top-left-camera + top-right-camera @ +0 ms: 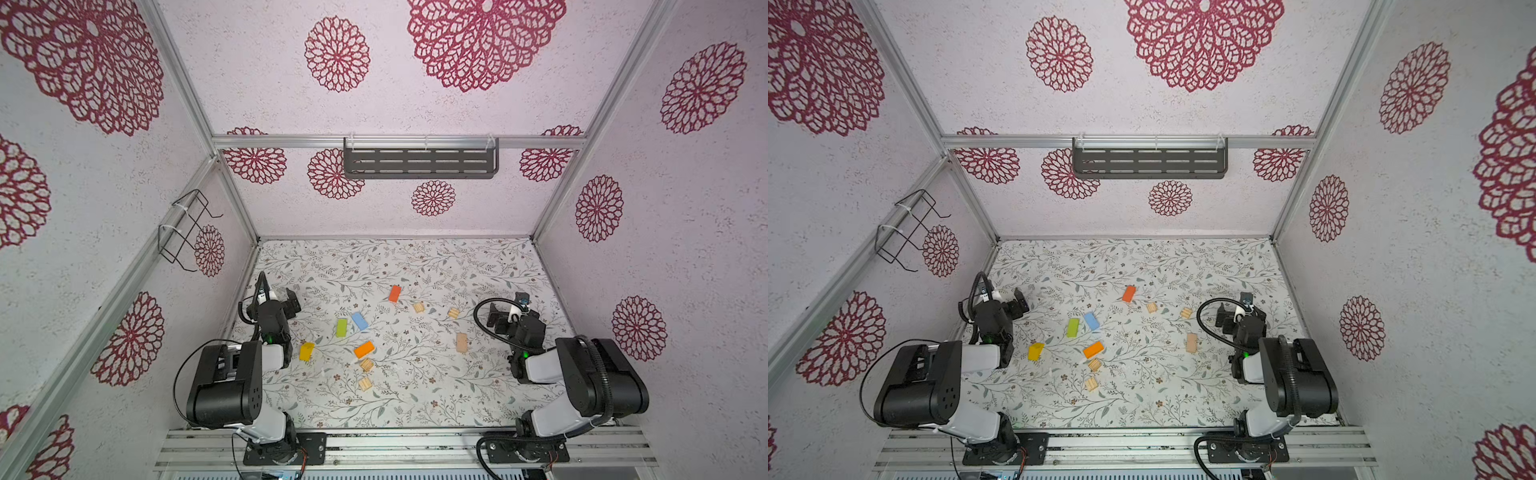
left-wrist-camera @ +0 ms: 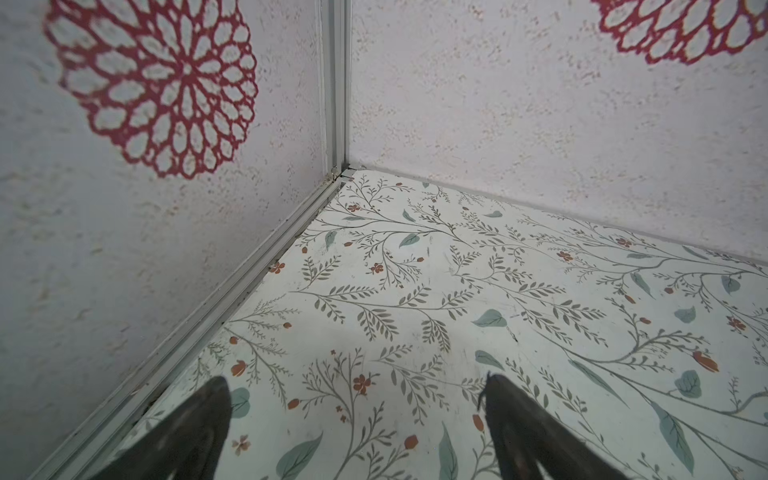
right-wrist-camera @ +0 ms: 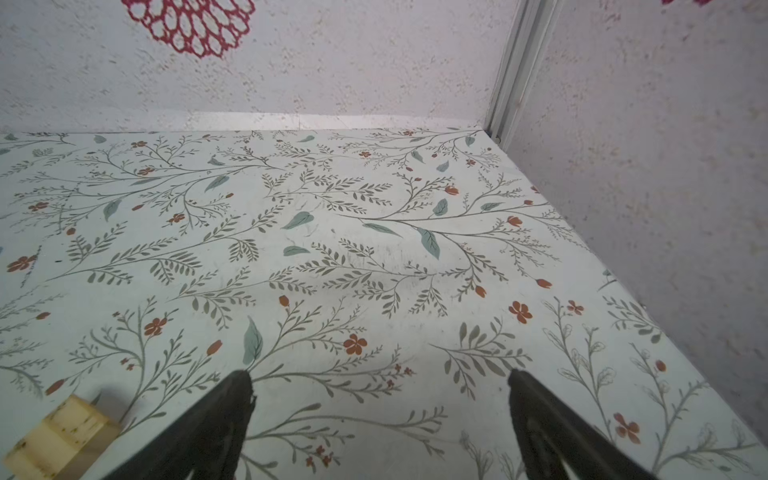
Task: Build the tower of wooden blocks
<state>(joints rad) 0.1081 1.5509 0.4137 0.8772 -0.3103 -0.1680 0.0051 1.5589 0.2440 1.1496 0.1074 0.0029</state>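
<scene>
Left tool (image 2: 357, 380) and right tool (image 3: 378, 374) gape empty, blocks (image 1: 341, 327) lie scattered across tabletop (image 1: 415, 266), unstacked; likely risk: wide jaws taking orange block (image 1: 364, 349) shove tan block (image 1: 367, 365) beside it.

Tan grooved block (image 3: 62, 436) (right wrist view) half past the frame's lower corner.
</scene>
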